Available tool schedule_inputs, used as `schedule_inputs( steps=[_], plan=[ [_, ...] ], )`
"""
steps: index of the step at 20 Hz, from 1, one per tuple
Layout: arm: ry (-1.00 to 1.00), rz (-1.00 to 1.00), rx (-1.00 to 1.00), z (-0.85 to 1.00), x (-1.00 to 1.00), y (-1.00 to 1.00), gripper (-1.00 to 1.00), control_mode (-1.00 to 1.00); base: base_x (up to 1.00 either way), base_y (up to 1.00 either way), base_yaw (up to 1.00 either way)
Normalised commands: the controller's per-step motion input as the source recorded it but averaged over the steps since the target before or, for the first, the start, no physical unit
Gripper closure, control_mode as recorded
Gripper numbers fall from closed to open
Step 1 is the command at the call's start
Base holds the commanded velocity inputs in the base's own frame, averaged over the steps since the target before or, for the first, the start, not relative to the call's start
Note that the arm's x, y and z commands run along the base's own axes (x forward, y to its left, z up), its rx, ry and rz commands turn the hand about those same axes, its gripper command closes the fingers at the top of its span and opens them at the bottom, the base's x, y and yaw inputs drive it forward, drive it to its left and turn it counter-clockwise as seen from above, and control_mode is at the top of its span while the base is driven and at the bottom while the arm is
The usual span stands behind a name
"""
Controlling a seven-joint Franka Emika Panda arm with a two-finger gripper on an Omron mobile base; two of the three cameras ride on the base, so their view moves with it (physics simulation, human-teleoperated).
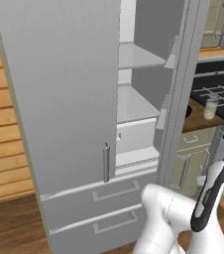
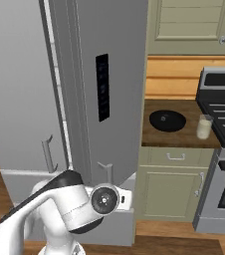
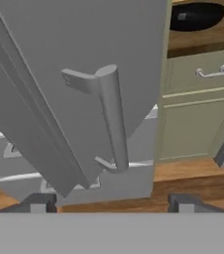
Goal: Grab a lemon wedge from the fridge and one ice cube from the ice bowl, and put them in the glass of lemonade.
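Spread wide and empty, the claw (image 3: pixel 109 206) faces the open fridge (image 1: pixel 64 99) door's bar handle (image 3: pixel 113 119) just ahead; fetching the unseen lemon wedge probably means reaching around onto the shelves.

Arm folded low in front of the fridge (image 1: pixel 74 99), at the level of its two lower drawers. In the left base view, white links bulk at lower right of the fridge, with a dark-trimmed link angling up and rightward. In the right base view, a round wrist joint sits just below the bar handle (image 3: pixel 111 119) of the fridge's swung-open right door.

Gripper (image 3: pixel 109 202) faces that handle from just short of it. Both fingertips (image 3: pixel 38 202) stand well apart, jaws wide, nothing between them, no contact with the handle.
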Motion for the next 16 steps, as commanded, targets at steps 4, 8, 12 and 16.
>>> schedule_inputs(
  steps=[4, 8, 12, 16],
  plan=[
    [0.0, 0.0, -0.03, 1.0, -0.42, 0.34, -1.0, -1.0, 0.0, 0.0, 0.0],
    [0.0, 0.01, -0.07, 1.0, -0.29, 0.56, -1.0, -1.0, 0.0, 0.0, 0.0],
    [0.08, 0.02, -0.11, 0.84, -0.22, 0.8, -1.0, -1.0, 0.0, 0.0, 0.0],
    [0.12, 0.0, -0.18, 0.67, -0.11, 1.0, -1.0, -1.0, 0.0, 0.0, 0.0]
  ],
)
